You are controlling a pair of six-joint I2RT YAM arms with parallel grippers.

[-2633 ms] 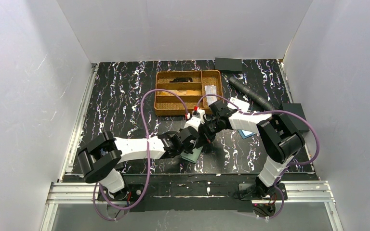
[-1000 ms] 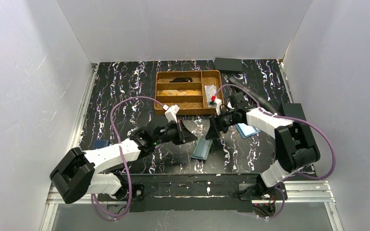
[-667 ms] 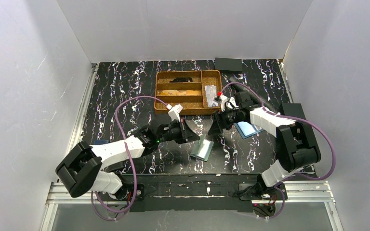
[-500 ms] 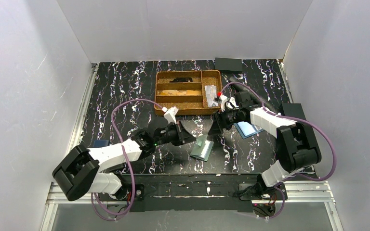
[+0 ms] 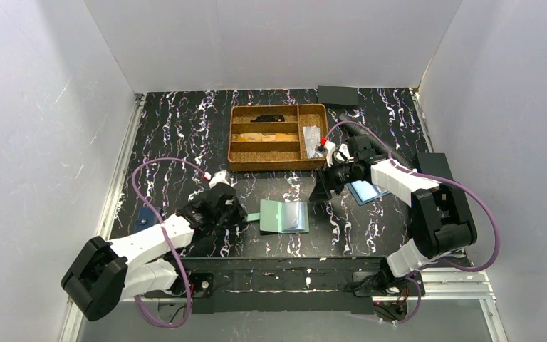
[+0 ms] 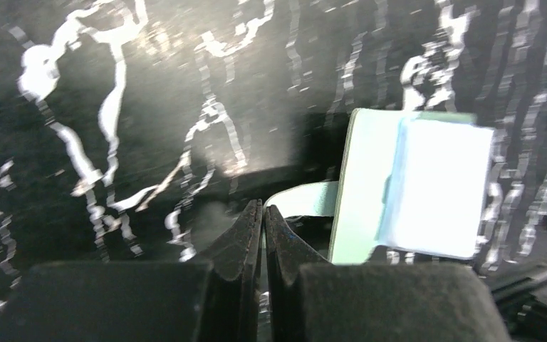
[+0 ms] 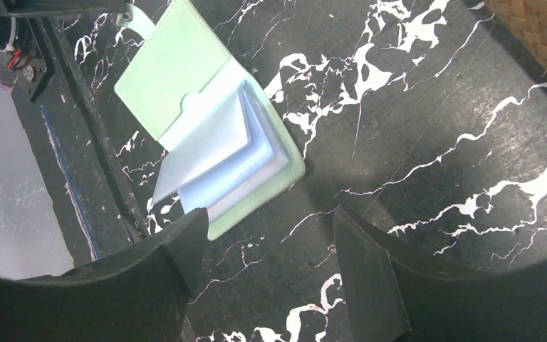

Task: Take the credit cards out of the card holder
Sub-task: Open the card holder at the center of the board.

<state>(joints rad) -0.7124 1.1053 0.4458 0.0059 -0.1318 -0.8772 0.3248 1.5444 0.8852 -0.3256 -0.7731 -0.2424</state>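
Note:
The teal-green card holder (image 5: 285,216) lies open and flat on the black marbled table, its clear pocket panels (image 7: 221,149) fanned out and face up. My left gripper (image 5: 241,215) is at the holder's left side, shut on its small side tab (image 6: 306,198), which curves into my fingertips. My right gripper (image 5: 320,192) hovers open just right of the holder, low over the table, with nothing between its fingers (image 7: 185,235). No credit cards show in the pockets. A small dark blue flat rectangle (image 5: 145,215) lies left of my left arm.
A wicker tray (image 5: 231,139) with small items stands behind the holder. A pale blue holder (image 5: 367,191) lies under my right arm. A black tube (image 5: 370,139) and black boxes (image 5: 337,95) (image 5: 438,164) sit at the back right.
My left gripper has drawn back to the left, pulling the tab. The holder has gone from propped up at a tilt to lying open and flat. My right gripper has opened and moved up and to the right.

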